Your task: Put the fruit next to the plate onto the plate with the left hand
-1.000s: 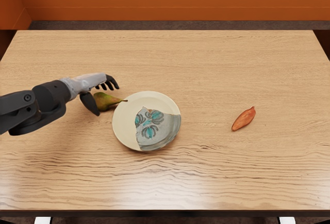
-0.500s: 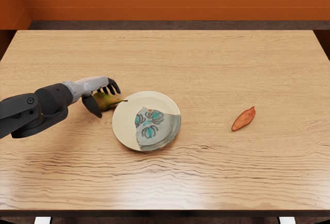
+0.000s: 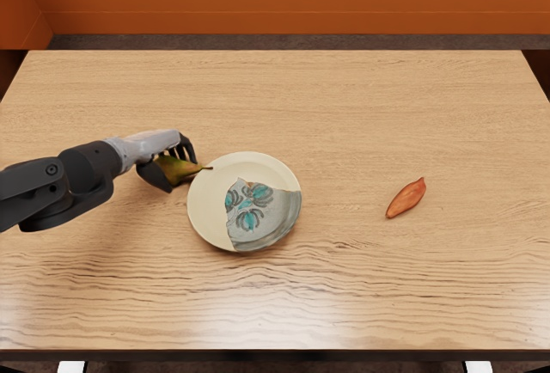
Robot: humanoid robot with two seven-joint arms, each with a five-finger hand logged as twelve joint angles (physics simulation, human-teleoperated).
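- The left hand (image 3: pixel 165 163) reaches in from the left edge, and its dark fingers (image 3: pixel 184 144) curl over the far side of the pear (image 3: pixel 183 168). The thumb sits on the near side, so the fruit is pinched between them. This reads as a closing grasp around the pear's fat end.
- The pear lies on the table (image 3: pixel 344 107) inside the fingers' curl. Only its narrow end and stem stick out past the fingertips, pointing toward the plate (image 3: pixel 204 186). It is not yet on the plate, and I cannot tell whether it is lifted off the wood.
- The plate's bare cream rim lies just beyond the fingertips on the stem side. Gripping from the side away from the plate probably leaves only a short carry onward.
- An orange-red tapered fruit (image 3: pixel 406 198) lies well apart from the fingers, beyond the plate. It is too far off to be the fruit meant.
- The right arm is out of view.
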